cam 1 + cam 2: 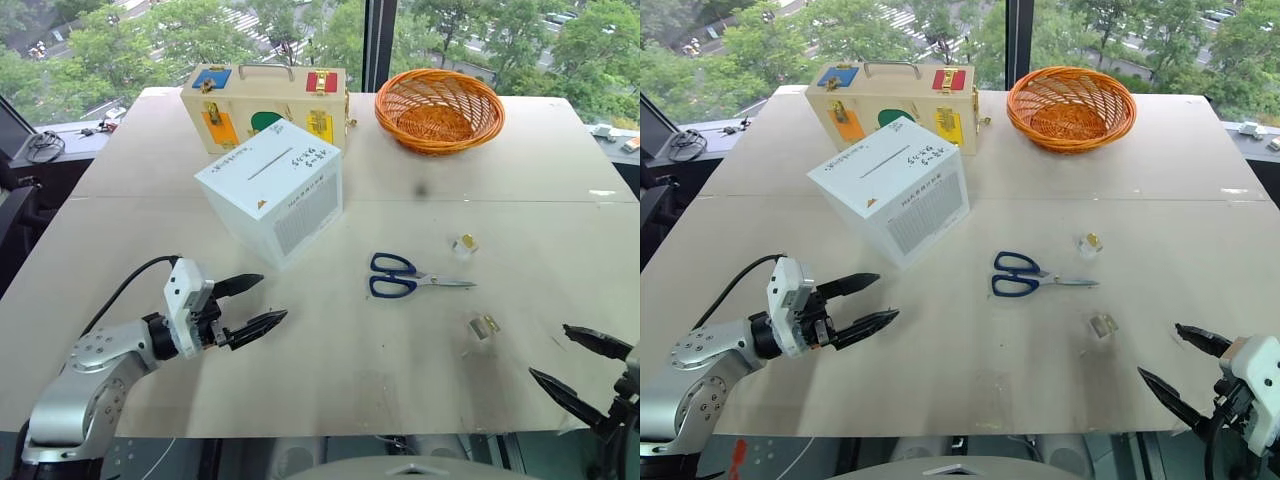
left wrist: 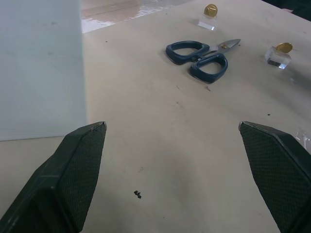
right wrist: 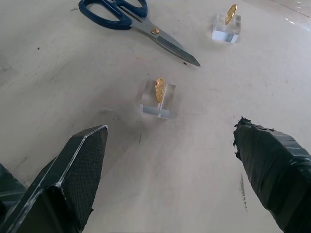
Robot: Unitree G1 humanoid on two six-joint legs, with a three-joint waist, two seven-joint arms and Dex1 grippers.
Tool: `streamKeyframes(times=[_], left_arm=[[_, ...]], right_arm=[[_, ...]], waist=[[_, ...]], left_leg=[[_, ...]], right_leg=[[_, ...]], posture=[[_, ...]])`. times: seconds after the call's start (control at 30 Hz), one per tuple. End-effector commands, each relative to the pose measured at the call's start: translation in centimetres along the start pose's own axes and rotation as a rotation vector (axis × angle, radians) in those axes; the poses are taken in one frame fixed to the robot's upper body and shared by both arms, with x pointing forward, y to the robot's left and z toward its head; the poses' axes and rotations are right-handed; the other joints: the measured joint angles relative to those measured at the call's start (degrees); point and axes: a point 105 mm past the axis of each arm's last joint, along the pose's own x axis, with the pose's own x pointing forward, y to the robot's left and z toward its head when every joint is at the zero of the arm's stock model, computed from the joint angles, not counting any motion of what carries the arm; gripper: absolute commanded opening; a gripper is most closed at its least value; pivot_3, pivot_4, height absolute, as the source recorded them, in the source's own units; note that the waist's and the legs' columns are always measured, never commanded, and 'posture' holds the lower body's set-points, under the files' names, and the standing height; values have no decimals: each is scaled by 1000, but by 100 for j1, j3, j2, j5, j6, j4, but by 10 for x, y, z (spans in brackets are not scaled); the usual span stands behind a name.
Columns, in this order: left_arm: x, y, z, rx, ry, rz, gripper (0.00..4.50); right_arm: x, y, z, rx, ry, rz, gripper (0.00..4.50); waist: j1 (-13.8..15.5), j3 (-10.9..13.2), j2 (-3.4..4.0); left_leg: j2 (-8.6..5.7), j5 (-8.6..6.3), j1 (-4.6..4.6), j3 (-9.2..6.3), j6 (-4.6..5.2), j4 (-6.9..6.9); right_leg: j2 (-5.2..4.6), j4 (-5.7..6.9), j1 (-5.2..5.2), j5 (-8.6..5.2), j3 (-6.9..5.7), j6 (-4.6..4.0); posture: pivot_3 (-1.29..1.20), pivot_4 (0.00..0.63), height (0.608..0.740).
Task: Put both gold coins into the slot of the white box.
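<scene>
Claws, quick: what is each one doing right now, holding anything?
Left claw: open, holding nothing, hovering over the table near the white box.
Right claw: open, holding nothing, near the closer gold coin.

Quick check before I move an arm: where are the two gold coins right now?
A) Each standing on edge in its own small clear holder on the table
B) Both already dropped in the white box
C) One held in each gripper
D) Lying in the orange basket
A: each of the gold coins stands on edge in a clear holder on the table, near the scissors.
</scene>
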Motion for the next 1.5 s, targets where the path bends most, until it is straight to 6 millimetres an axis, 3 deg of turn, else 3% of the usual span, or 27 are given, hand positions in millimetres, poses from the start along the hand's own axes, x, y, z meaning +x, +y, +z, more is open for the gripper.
streamKeyframes(times=[0.03, 0.13, 0.27, 0.33, 0.4, 0.53, 0.77, 0.83, 1.0, 1.07, 1.17, 1.33, 1.43, 1.5], left_arm=[[8, -15, 23, 57, -58, -95, 4446], [17, -37, 43, 101, -116, -241, 4446], [18, -47, 43, 131, -101, -314, 4446], [18, -56, 43, 164, -83, -350, 4446], [18, -64, 44, 178, -82, -372, 4446], [14, -78, 48, 199, -80, -394, 4446], [19, -95, 63, 220, -95, -376, 4446], [23, -98, 66, 222, -102, -365, 4500], [28, -108, 72, 222, -114, -348, 4500], [29, -109, 76, 223, -122, -330, 4500], [31, -111, 82, 211, -143, -302, 4500], [34, -116, 90, 192, -161, -283, 4500], [41, -114, 98, 184, -185, -274, 4500], [47, -114, 102, 181, -196, -271, 4500]], right_arm=[[13, -4, 24, -63, -39, 29, 4500], [38, -2, 49, -80, -18, 80, 4500], [62, -1, 69, -93, -23, 188, 4500], [83, -10, 76, -121, 5, 174, 4500], [103, -8, 80, -123, 25, 232, 4500], [135, -6, 76, -134, 96, 297, 4500], [182, -11, 47, -199, 254, 373, 4500], [188, -12, 39, -214, 281, 384, 3869], [191, -15, 32, -218, 285, 386, 1987], [188, -17, 41, -224, 241, 383, 1143], [179, -16, 58, -227, 139, 383, 263], [145, -11, 100, -181, -71, 358, 259], [104, -18, 120, -127, -163, 248, 259], [83, -25, 121, -105, -167, 175, 259]], waist=[[0, 0, 0], [-96, 16, -7], [-83, 4, -17], [-107, 7, -15], [-144, 13, -22], [-105, 19, -24], [-140, 20, -25], [-146, 15, -32], [-147, 2, -43], [-144, 2, -44], [-117, 3, -42], [-96, 18, -23], [-56, 20, -21], [4, 19, -23]], left_leg=[[0, 0, 0, 0, 0, 0], [3, 1, 4, 23, 1, 17], [-7, 2, 18, 25, 3, 16], [-18, 2, 11, 27, 4, 16], [-19, 2, 4, 27, 4, 13], [-19, -3, -8, 34, 7, 4], [-23, -7, -11, 34, 14, 7], [-22, -6, 6, 34, 14, 13], [-18, -6, 19, 34, 15, 16], [-15, -6, 19, 33, 14, 16], [-15, -6, 15, 32, 14, 16], [-16, -6, 2, 26, 14, 15], [-17, -6, -1, 14, 14, 14], [-20, -6, -1, 10, 14, 14]], right_leg=[[0, 0, 0, 0, 0, 0], [-10, 2, -1, 10, 13, -10], [-9, 4, 8, 12, 4, -12], [0, 4, 2, 12, 6, -12], [6, 2, -3, 13, 12, -13], [19, -2, -6, 12, 17, -18], [18, -2, -10, 14, 23, -18], [21, 3, 2, 14, 25, -16], [28, 10, 9, 14, 26, -15], [31, 11, 9, 18, 26, -21], [31, 11, 8, 20, 24, -24], [30, 10, 1, 25, 30, -16], [30, 9, 0, 33, 27, -1], [31, 9, 4, 33, 19, 0]], posture=[[0, 150, 740], [0, 150, 740], [0, 150, 740], [0, 150, 740], [0, 150, 740], [0, 150, 740], [0, 150, 740], [0, 150, 740], [0, 150, 740], [0, 150, 740], [0, 150, 740], [0, 150, 740], [0, 150, 740], [0, 150, 740]])
